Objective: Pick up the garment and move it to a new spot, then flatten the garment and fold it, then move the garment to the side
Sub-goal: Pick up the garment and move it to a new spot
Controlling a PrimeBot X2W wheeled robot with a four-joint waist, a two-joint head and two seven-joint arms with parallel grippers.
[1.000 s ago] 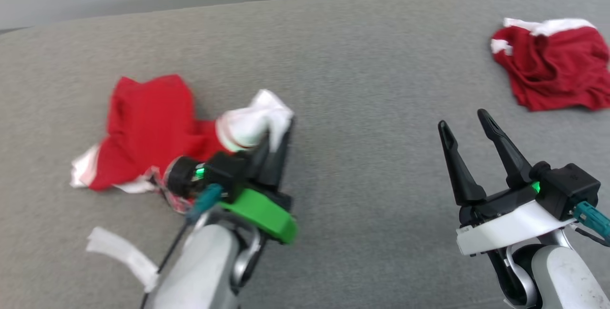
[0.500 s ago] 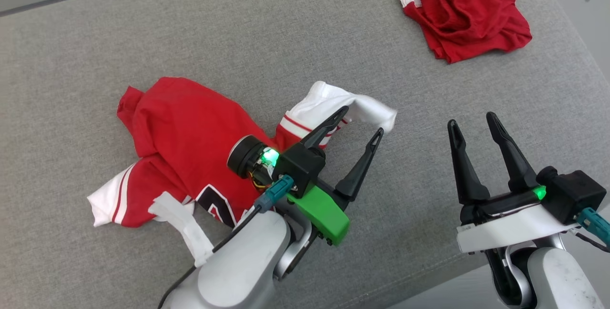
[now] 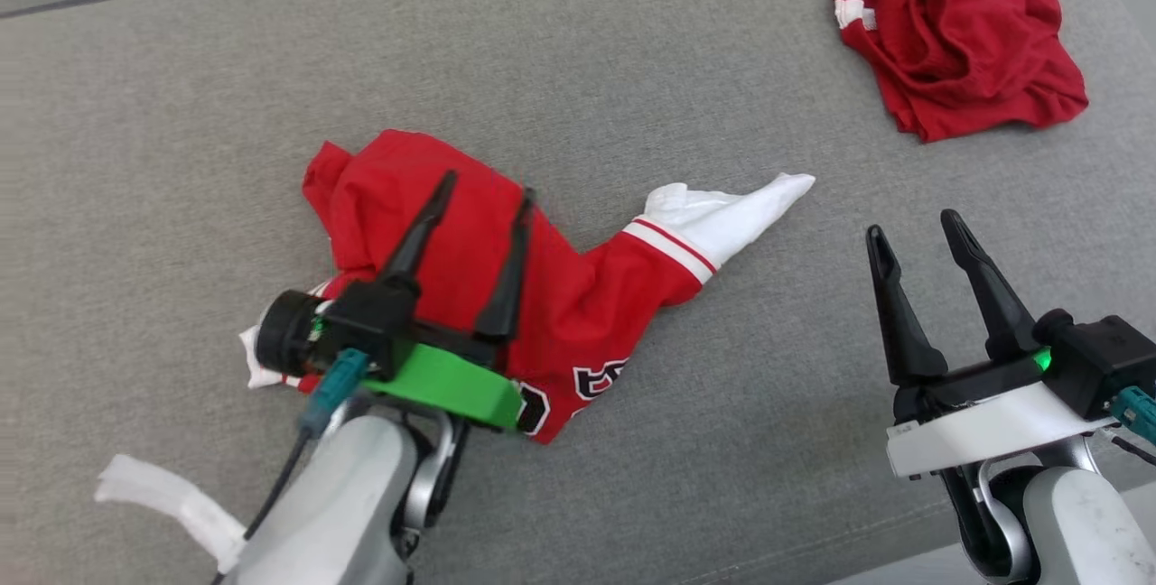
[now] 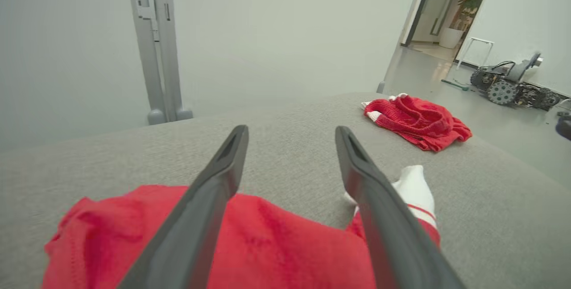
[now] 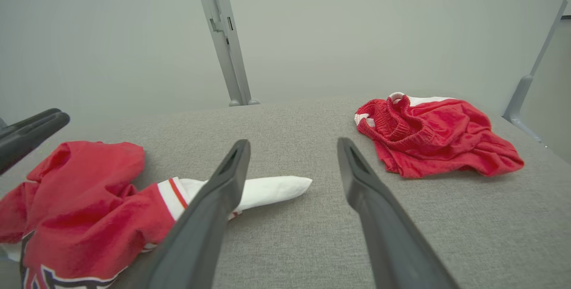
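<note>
Lying bunched on the grey upholstered surface (image 3: 632, 70), the red jersey (image 3: 578, 314) is neither flat nor folded. Its body is heaped, black lettering shows at the near hem, and one white sleeve (image 3: 722, 210) trails out toward the robot's right. Whether this is already its new spot cannot be told. In my judgement, flattening, folding and the final move to the side all remain outstanding.

The left gripper (image 3: 488, 185) stands with fingers spread and nothing between them. It is placed directly over the heaped body of the jersey, with its tips reaching toward the cloth's far edge. Contact with the fabric cannot be confirmed.

The right gripper (image 3: 912, 224) is likewise spread and empty. It sits over bare surface, apart from the jersey, and the white sleeve tip is the nearest part of the garment.

A second red garment (image 3: 957, 34) lies crumpled at the far right corner, well apart from both grippers.
</note>
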